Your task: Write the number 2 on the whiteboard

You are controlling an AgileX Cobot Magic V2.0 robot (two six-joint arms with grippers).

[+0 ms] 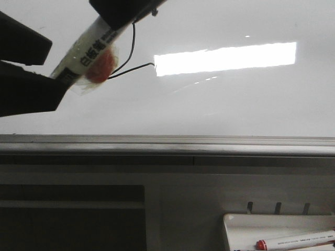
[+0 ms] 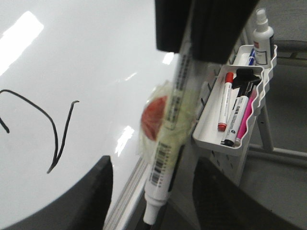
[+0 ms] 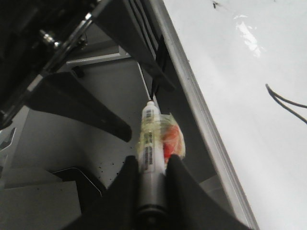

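Observation:
The whiteboard bears a thin black number 2, partly hidden by the marker in the front view. The 2 shows more fully in the left wrist view, and its tail shows in the right wrist view. My right gripper is shut on a white marker with a red patch taped to it. The grip shows in the right wrist view. My left gripper is open. The marker's tip end lies between its spread fingers, not touching them.
A grey metal ledge runs along the board's lower edge. A small white tray below it at the right holds a red-capped marker. The left wrist view shows several markers in that tray and a spray bottle beyond.

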